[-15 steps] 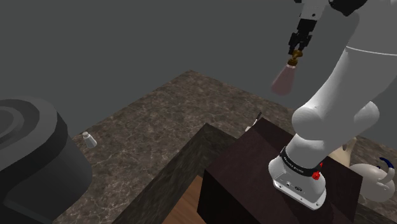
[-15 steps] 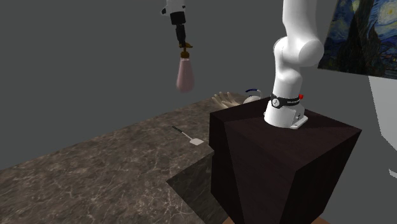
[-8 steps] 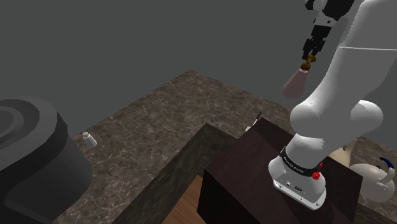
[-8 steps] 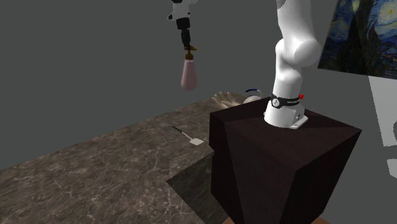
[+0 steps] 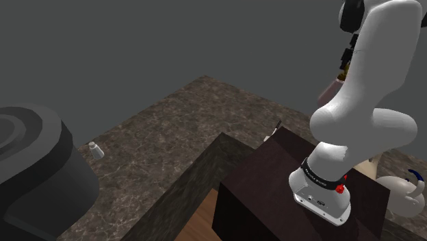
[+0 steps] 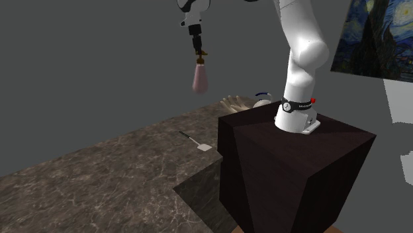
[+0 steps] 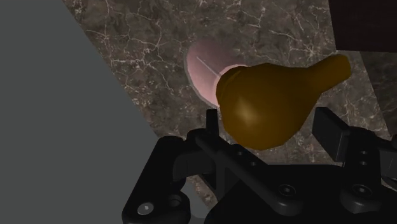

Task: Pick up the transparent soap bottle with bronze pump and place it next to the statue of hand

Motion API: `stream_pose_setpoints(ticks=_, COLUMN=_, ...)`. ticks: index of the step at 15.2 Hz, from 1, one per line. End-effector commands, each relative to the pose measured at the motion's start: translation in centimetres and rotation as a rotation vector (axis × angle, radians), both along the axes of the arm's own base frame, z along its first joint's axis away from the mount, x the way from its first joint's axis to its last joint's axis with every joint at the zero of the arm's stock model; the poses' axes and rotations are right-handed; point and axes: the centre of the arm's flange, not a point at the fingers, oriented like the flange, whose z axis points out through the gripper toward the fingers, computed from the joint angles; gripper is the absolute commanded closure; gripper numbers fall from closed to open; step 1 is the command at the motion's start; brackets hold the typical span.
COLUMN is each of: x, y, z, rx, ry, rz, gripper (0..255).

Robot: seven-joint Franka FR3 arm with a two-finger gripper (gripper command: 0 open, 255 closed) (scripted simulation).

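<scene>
High above the worktop (image 6: 112, 169), second exterior view: you have the soap bottle (image 6: 198, 77) hanging from the gripper (image 6: 197, 46) by its bronze pump (image 6: 199, 57), raised well apart from the hand statue (image 6: 233, 103).
Shoulder view: white arm (image 5: 369, 75) covers most of the soap bottle; a pinkish sliver shows at its edge.
Wrist view: fingers (image 7: 212, 124) closed on the bronze pump, one each side; pink soap bottle body beyond, over the marbled worktop.
</scene>
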Motion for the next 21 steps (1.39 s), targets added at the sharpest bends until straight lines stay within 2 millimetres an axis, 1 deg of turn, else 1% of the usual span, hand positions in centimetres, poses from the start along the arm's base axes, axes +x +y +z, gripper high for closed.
stream_pose_setpoints(ticks=1, x=-2.1, y=-1.8, z=-0.5, rx=-0.001, ry=0.000, rz=0.001, gripper=255)
stream_pose_setpoints(ticks=4, x=-4.8, y=-4.8, z=-1.6, rx=-0.001, ry=0.000, rz=0.001, gripper=255)
stream_pose_setpoints(ticks=21, x=-4.8, y=-4.8, z=-10.5, rx=-0.001, ry=0.000, rz=0.001, gripper=255)
